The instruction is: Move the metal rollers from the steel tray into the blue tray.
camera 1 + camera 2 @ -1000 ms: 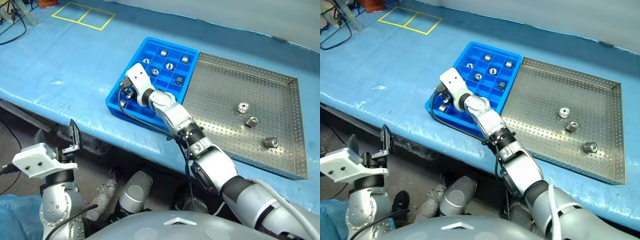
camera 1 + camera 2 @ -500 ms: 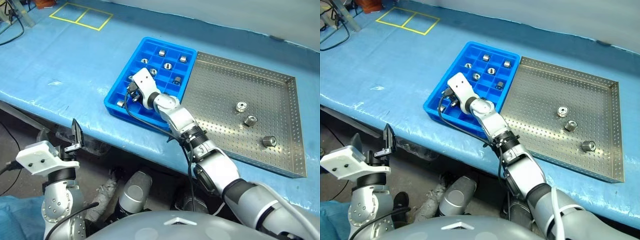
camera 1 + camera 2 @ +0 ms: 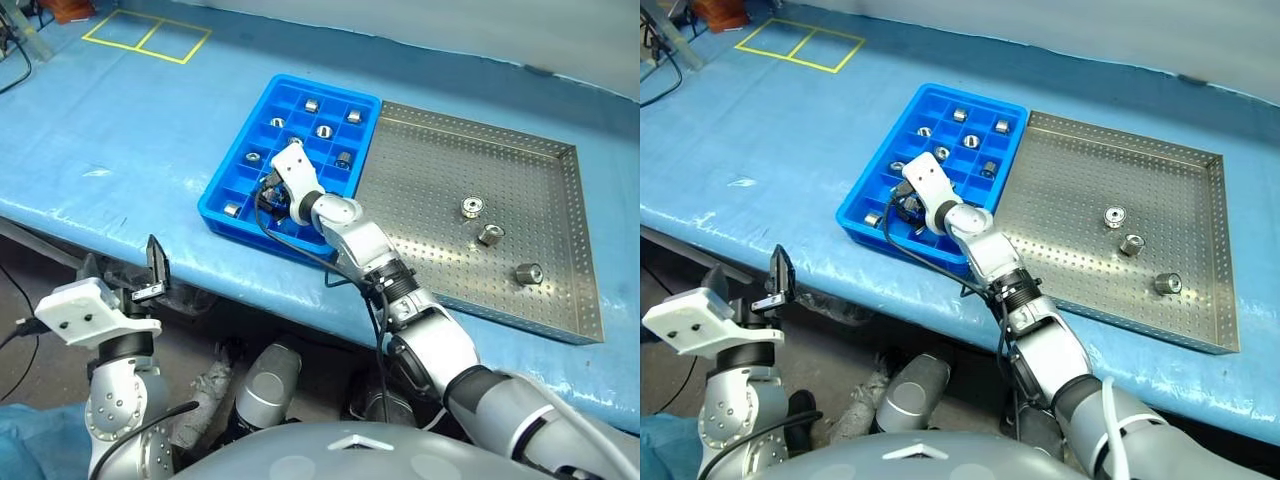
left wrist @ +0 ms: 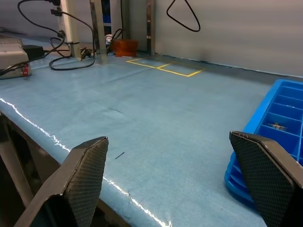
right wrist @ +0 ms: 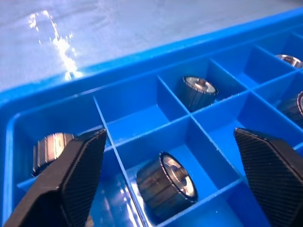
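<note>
My right gripper (image 5: 165, 156) hangs over the blue tray (image 3: 222, 190), jaws spread wide and empty, a roller (image 5: 165, 182) lying loose in the compartment between its fingers. Three rollers (image 3: 470, 207) remain on the steel tray (image 3: 440, 160). My left gripper (image 4: 175, 170) is wide open and empty, off the table edge. The blue tray holds maybe nine rollers.

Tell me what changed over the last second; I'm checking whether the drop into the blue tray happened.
The right gripper has opened over the blue tray, letting go of a metal roller, which now lies in a compartment between its fingers. The left gripper stayed open and idle beside the table. Three rollers remain where they were on the steel tray.
</note>
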You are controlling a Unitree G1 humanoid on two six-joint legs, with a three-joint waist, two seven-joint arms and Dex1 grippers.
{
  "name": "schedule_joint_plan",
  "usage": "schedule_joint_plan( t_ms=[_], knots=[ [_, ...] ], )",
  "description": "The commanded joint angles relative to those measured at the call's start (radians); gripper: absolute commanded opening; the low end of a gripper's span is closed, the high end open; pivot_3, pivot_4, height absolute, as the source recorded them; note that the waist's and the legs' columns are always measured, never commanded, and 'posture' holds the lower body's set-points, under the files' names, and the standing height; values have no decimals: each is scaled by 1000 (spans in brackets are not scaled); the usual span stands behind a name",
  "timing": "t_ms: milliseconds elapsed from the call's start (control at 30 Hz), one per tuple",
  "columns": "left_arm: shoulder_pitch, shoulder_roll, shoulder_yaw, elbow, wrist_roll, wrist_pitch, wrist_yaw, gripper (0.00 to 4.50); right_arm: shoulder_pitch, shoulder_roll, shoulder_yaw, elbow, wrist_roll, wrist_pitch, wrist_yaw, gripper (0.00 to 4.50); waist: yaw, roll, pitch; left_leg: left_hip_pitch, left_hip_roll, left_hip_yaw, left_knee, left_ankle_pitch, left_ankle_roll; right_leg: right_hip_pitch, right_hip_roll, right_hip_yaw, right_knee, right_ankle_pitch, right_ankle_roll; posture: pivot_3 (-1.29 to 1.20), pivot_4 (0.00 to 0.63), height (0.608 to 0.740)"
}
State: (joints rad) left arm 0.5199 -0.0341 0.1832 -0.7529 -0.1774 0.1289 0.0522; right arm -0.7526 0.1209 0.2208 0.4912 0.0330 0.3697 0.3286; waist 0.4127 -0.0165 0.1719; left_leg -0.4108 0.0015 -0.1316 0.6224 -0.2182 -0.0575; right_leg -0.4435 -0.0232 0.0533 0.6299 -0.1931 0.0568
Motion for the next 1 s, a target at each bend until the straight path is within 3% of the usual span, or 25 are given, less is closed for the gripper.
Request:
schedule_joint_plan(
  t_ms=[33, 200, 300, 433, 733, 867, 1000],
  knots=[
    [-22, 16, 2, -7, -16, 14, -16, 4500, 12, 22, -69, -173, 69, 57, -18, 4483, -1, 0, 0, 0, 0, 0, 0, 0, 0, 0, 0, 0, 0, 0, 0, 394, 150, 740],
    [-124, 75, 18, 20, -47, 75, -56, 4500, 74, 10, -162, -404, 125, 163, -113, 4483, -20, 1, -1, 0, 0, 0, 3, 0, 0, 1, 0, 0, 1, 0, 0, 282, 150, 740],
    [-223, 125, 14, 68, -62, 115, -86, 4500, 128, -38, -164, -509, 75, 190, -172, 4483, -60, 4, -3, 0, 0, 0, 5, 0, 0, 3, 0, 0, 1, 0, 0, 208, 150, 740],
    [-343, 172, -4, 141, -78, 149, -127, 4500, 187, -74, -164, -617, 33, 229, -240, 4483, -151, 6, -5, 1, 0, 2, 6, 1, 0, 4, 0, 1, 0, 3, 0, 94, 150, 740],
    [-577, 215, -92, 326, -69, 167, -227, 4500, 295, -138, -146, -765, -53, 281, -316, 4483, -427, 7, -5, 16, 1, 4, 4, 1, 3, 18, 0, 4, -1, 6, -2, -76, 150, 740],
    [-637, 208, -122, 378, -62, 162, -245, 4500, 324, -153, -150, -795, -71, 294, -330, 4483, -494, 7, -5, 17, 2, 5, 5, 1, 3, 18, 0, 5, 1, 7, -1, -98, 150, 740],
    [-653, 204, -135, 397, -57, 157, -248, 4500, 333, -153, -155, -805, -74, 303, -336, 4483, -524, 7, -5, 19, 3, 8, 5, 1, 3, 17, 2, 10, 5, 7, -1, -98, 150, 740]
  ],
)
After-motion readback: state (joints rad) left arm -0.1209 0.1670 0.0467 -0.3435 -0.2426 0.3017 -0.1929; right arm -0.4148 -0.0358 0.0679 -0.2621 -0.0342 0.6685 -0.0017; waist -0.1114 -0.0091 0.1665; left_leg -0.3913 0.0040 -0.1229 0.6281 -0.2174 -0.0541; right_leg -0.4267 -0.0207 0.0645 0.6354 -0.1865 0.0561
